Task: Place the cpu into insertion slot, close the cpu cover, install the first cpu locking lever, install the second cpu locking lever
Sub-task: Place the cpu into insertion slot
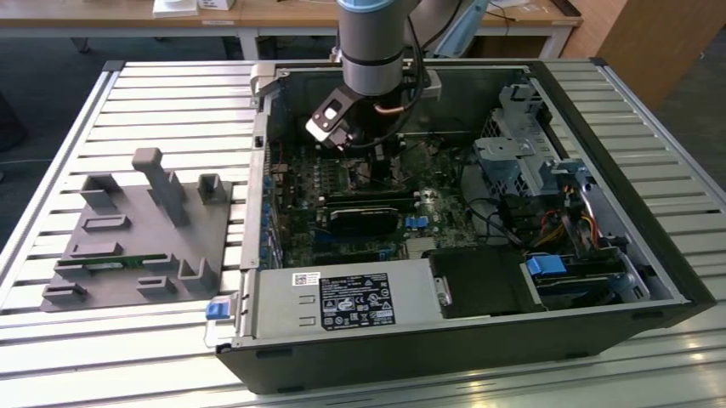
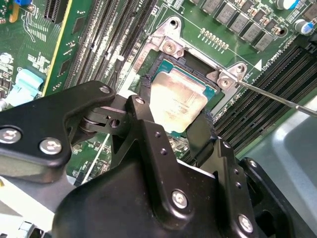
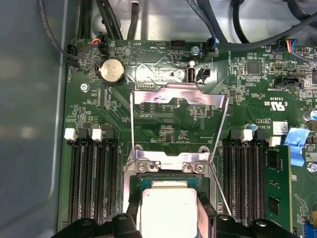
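Seen from the exterior view, the arm reaches down into the open computer case (image 1: 454, 357) on the slatted table (image 1: 114, 357), with the gripper (image 1: 380, 157) low over the green motherboard (image 1: 301, 183). The second wrist view gets close. Its black fingers (image 2: 141, 111) are clamped on two opposite edges of the cpu (image 2: 176, 99), a flat square chip with a dull silver face. It lies level in the insertion slot (image 2: 166, 63), whose rim is bright metal. The first wrist view adds the cpu cover (image 3: 178, 96), a thin silver frame swung open beyond the slot, with a thin wire lever (image 3: 132, 124) at either side.
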Action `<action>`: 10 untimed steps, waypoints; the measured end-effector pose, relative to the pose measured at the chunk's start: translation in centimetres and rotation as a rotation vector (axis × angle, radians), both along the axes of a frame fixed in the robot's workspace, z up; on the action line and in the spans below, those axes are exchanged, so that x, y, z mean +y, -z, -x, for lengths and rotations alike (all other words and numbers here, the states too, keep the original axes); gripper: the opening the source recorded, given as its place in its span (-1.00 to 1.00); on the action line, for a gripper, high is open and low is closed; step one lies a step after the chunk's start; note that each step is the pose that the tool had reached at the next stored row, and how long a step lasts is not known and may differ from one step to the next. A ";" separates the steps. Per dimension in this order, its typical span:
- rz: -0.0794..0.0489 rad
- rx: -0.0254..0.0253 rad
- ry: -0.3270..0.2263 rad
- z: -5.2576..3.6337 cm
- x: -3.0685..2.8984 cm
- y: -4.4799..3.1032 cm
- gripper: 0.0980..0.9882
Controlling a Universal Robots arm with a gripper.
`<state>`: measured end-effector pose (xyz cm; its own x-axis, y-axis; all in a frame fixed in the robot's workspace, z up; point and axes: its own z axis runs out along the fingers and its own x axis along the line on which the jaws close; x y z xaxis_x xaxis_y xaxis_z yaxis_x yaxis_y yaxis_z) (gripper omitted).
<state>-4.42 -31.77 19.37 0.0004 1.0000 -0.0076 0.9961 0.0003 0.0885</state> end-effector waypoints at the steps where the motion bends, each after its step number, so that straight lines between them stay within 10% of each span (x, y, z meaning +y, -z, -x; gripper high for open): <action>1: 0.000 -0.0001 -0.001 0.00 -0.03 0.01 -0.02; 10: 0.002 0.0000 -0.001 0.00 -0.06 0.03 -0.02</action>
<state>-4.42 -31.83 19.34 -0.0009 1.0000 -0.0091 0.9961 0.0017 0.0885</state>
